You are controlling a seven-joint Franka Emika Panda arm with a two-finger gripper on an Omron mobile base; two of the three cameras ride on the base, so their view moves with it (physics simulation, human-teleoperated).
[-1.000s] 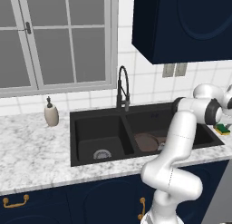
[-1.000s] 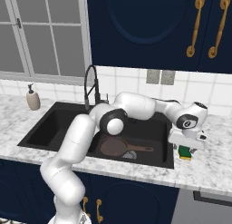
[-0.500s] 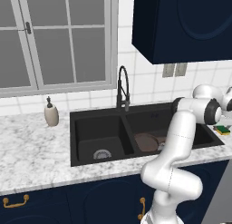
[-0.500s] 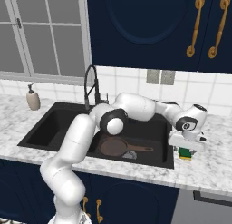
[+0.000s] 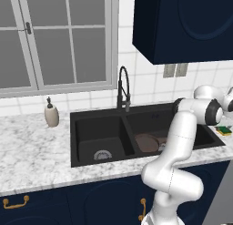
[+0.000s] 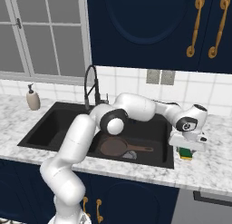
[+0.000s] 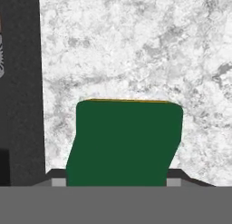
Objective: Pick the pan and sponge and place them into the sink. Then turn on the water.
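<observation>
The green and yellow sponge (image 7: 124, 141) lies on the marble counter just right of the sink (image 6: 168, 163). My gripper (image 6: 186, 148) stands straight down over the sponge (image 6: 186, 153), and in the hand view its fingertips (image 7: 174, 178) press against both of the sponge's sides. From the left base view the sponge (image 5: 224, 130) peeks out beside my wrist. The dark brown pan (image 6: 115, 147) lies flat on the floor of the right basin, handle pointing right, and it is also seen as the pan (image 5: 146, 142) behind my arm. The black faucet (image 6: 92, 85) rises behind the divider, with no water running.
A beige soap dispenser (image 5: 51, 115) stands on the counter left of the sink (image 5: 73, 142). Navy wall cabinets (image 6: 149, 28) hang above the work area. The tiled wall with a grey outlet plate (image 6: 160, 76) is close behind my hand. The faucet (image 5: 123, 87) arches over the basins.
The jaws have narrowed from wide open onto the sponge's sides. The arm and the sponge have stayed in place.
</observation>
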